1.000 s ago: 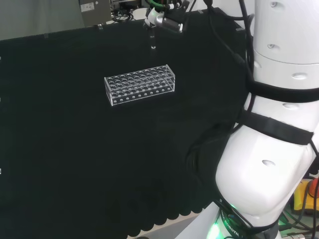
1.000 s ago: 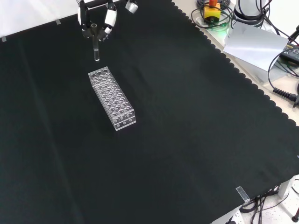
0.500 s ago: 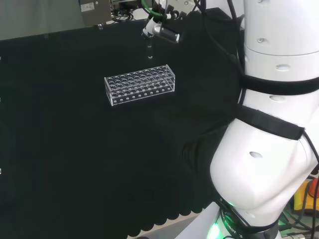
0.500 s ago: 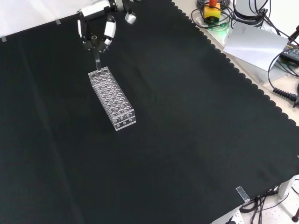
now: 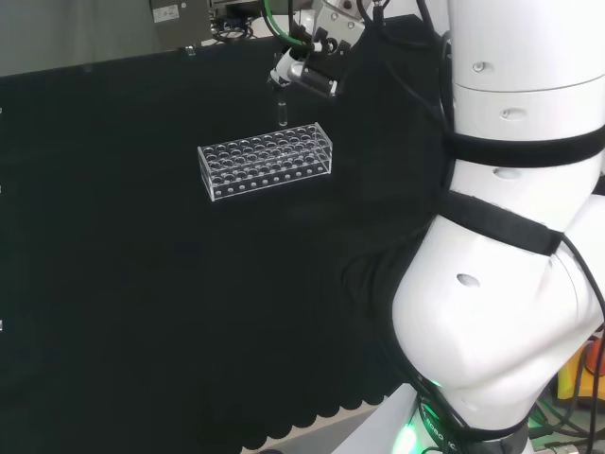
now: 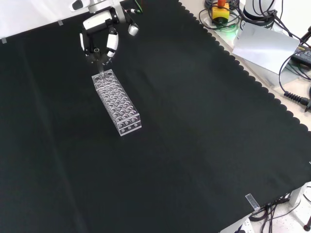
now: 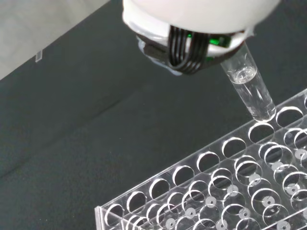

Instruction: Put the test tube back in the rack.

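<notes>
Wrist view gave the clearest read of the step: the test tube (image 7: pixel 249 86) hung tilted from the hand (image 7: pixel 192 19), its rounded bottom just above an outer-row hole of the clear rack (image 7: pixel 216 191), not yet inside it. How the fingers closed on the tube's top was hidden there behind the white palm and the black cables (image 7: pixel 184 50).

Front view, read from the rack's left outward, showed bare black counter (image 6: pixel 43 145) to the left of the rack (image 6: pixel 116 104), then the rack itself lying lengthwise away from the camera, and the hand (image 6: pixel 99 36) at its far end with fingers (image 6: pixel 112 42) curled down round the test tube (image 6: pixel 101 73), whose lower end met the rack's far edge. To the right of the rack the cloth was bare up to its scalloped border.

Head view placed the hand (image 5: pixel 312 66) above the right half of the rack (image 5: pixel 267 161), the tube (image 5: pixel 282 112) hanging just over the rack's far rim.

To do the insertion well, the tube probably needed bringing upright first, since its lean would likely catch the rim of the hole. Its tip should then be centred over one hole and lowered straight, slowly, until the lower plate of the rack took its weight. Only then would it be safe to let the fingers uncurl and lift clear without dragging the light rack along.
</notes>
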Tool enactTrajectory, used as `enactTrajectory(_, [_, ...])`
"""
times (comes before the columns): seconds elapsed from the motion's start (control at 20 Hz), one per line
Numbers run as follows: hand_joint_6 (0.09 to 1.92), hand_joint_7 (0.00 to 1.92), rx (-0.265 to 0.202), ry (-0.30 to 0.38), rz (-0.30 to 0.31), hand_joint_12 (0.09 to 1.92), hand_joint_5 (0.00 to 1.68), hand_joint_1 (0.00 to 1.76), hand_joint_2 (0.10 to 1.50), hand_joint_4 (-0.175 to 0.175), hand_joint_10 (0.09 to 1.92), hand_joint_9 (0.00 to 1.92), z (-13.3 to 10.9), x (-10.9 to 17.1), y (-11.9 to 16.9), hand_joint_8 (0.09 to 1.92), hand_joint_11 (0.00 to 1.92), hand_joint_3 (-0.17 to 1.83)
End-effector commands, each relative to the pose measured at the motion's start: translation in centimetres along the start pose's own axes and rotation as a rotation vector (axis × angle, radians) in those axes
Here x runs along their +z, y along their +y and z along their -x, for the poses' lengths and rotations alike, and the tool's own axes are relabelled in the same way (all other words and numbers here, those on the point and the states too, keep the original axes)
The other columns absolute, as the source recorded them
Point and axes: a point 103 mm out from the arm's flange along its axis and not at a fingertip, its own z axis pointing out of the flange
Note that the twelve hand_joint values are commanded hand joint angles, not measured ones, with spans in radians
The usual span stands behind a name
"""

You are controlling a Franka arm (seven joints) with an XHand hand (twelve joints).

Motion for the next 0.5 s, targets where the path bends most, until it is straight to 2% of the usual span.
enactTrajectory(0.05, [0.29,1.5,0.009,0.019,-0.01,0.96,1.32,1.43,0.7,-0.175,0.49,1.33,0.4,1.25,0.94,0.42,1.15,0.48])
enactTrajectory(0.5, [0.3,1.5,0.02,0.027,-0.024,0.96,1.32,1.43,0.7,-0.175,0.48,1.33,0.52,1.93,1.74,0.42,1.15,0.48])
